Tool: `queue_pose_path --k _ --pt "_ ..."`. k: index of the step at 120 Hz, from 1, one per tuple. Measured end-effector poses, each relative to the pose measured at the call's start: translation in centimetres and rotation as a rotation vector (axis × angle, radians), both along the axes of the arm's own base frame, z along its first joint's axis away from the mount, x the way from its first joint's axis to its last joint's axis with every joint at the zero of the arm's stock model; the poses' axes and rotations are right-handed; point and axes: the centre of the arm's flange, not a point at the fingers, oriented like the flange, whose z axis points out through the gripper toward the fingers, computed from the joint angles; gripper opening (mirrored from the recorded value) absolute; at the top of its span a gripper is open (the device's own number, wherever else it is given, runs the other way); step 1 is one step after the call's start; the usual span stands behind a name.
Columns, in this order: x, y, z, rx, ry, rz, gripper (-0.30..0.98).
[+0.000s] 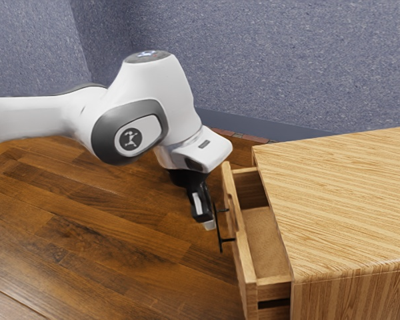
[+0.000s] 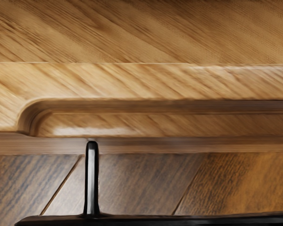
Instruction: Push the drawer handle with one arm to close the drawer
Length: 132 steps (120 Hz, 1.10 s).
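Pushing off-centre could skew things: handle (image 1: 219, 239) on the open drawer (image 1: 242, 250), facing the exterior view's left. Gripper (image 1: 208, 225) just beside it, open or closed can't tell; poor contact might slip past, leaving a gap at the cabinet (image 1: 353, 200).

Arm joint (image 1: 105, 133) — figure-like emblem (image 1: 131, 138); top cap (image 1: 162, 57) — marking (image 1: 145, 53) illegible.

I see cabinet (image 1: 347, 200) and drawer (image 1: 234, 203) in pale grained wood, the handle (image 2: 92, 179) smooth, glossy black, the floor (image 1: 107, 227) polished wood, the wall (image 1: 273, 60) speckled, rough-looking.
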Motion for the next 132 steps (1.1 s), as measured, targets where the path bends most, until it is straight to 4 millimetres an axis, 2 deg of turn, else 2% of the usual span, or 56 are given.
queue_pose_path --k 41,76,98,108,120,132 --pt "1.9 -1.9 -0.2 -0.039 -0.001 0.001 -0.10" --pt "3.8 -4.4 0.1 -0.076 -0.002 -0.023 -0.10" --pt "5.0 -3.1 0.1 -0.076 -0.005 0.010 -0.10" --pt "4.0 -1.5 0.4 -0.047 -0.010 0.042 -0.10" --pt "0.6 0.4 4.0 0.022 -0.030 0.087 -0.10" --pt "1.6 4.6 8.7 0.044 -0.031 0.184 -0.07"
